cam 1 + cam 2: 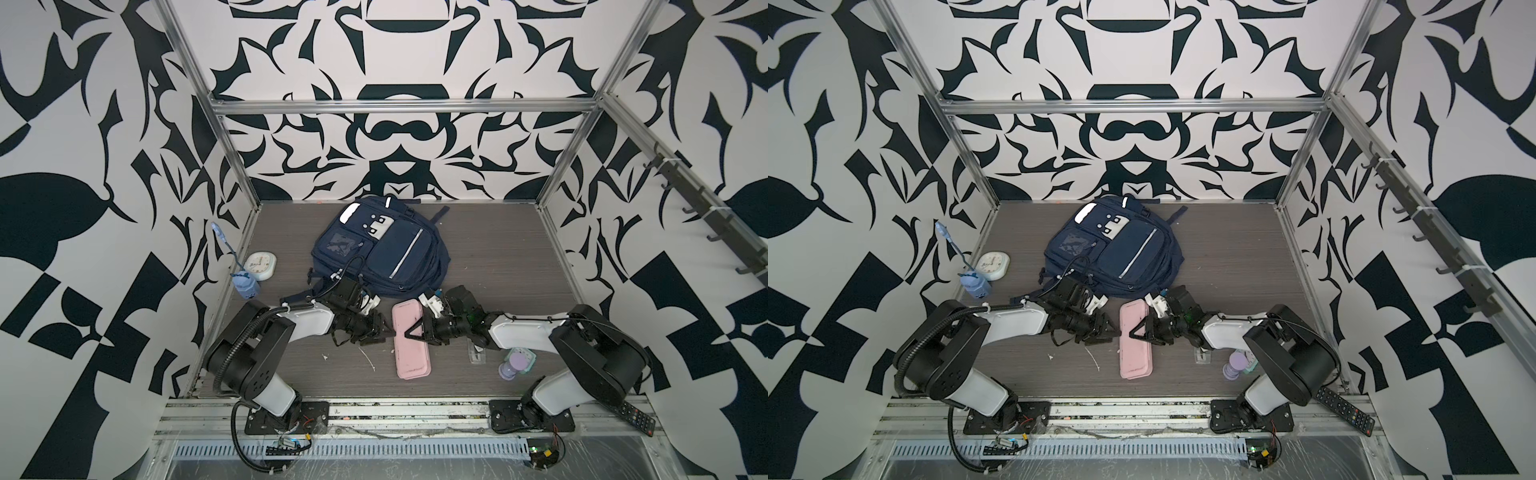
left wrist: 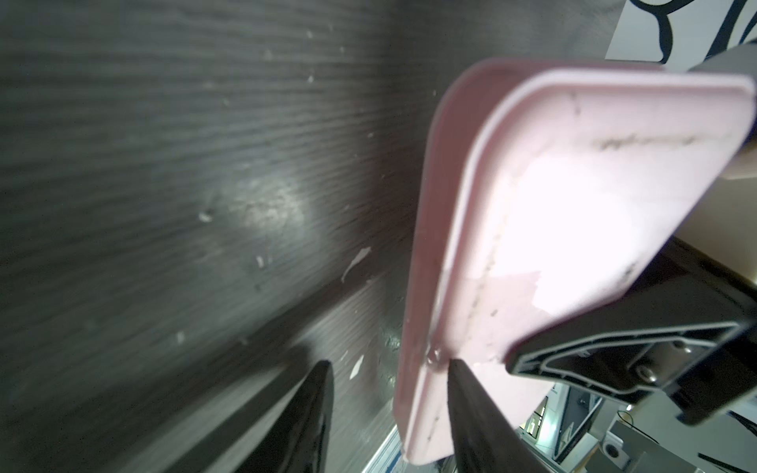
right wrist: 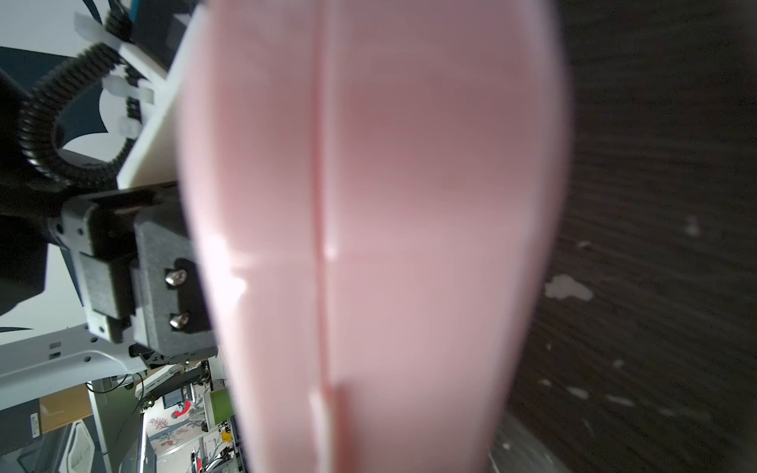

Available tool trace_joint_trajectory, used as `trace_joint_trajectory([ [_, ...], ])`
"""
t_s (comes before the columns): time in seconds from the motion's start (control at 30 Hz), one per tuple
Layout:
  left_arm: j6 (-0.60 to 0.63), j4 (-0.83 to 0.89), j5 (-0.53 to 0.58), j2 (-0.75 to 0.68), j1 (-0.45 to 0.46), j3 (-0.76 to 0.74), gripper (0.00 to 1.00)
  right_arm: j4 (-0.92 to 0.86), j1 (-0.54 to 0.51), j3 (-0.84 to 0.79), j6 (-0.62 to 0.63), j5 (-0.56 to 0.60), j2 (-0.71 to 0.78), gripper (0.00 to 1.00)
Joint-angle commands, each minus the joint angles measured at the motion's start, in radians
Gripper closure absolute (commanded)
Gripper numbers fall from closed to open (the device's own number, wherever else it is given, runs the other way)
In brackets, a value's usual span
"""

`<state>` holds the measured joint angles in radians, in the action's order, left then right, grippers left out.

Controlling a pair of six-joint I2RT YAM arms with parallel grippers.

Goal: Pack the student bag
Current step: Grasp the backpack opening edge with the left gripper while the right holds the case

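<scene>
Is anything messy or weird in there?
Yes. White scraps are scattered on the dark table beside the pink case, and the case's lid has grey smudges. A black remote lies off the table on the metal rail at the front, which seems an odd place for it.

table (image 1: 498,257): dark grey wood grain, flecked with white scraps
student bag (image 1: 390,249): flat, back middle
white clock (image 1: 259,264), small blue object (image 1: 247,286): left edge
pink case (image 1: 409,357): front middle
purple container (image 1: 513,365): front right
</scene>
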<state>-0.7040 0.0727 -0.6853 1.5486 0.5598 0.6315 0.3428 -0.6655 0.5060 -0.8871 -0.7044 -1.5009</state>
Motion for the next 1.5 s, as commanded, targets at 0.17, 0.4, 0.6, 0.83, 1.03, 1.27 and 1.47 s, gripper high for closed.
trace_joint_trajectory([
  [0.17, 0.177, 0.251, 0.191, -0.071, -0.007, 0.208, 0.47, -0.140, 0.105, 0.052, 0.078, -0.020, 0.128, 0.73],
  [0.4, 0.281, 0.374, 0.364, -0.002, -0.007, 0.453, 0.45, -0.196, 0.264, 0.086, 0.079, -0.055, 0.239, 0.76],
  [0.6, 0.344, 0.456, 0.427, 0.152, -0.004, 0.662, 0.42, -0.123, 0.414, 0.099, 0.002, -0.071, 0.263, 0.77],
  [0.83, 0.434, 0.577, 0.627, 0.317, 0.084, 0.901, 0.41, -0.072, 0.516, 0.152, -0.060, -0.077, 0.227, 0.77],
  [1.03, 0.517, 0.698, 0.870, 0.465, 0.191, 1.088, 0.41, -0.065, 0.568, 0.172, -0.076, -0.107, 0.209, 0.77],
  [1.27, 0.574, 0.793, 1.054, 0.603, 0.260, 1.213, 0.40, -0.062, 0.598, 0.133, -0.073, -0.127, 0.238, 0.77],
  [1.47, 0.589, 0.829, 1.145, 0.668, 0.264, 1.261, 0.43, -0.064, 0.606, 0.116, -0.065, -0.152, 0.255, 0.77],
])
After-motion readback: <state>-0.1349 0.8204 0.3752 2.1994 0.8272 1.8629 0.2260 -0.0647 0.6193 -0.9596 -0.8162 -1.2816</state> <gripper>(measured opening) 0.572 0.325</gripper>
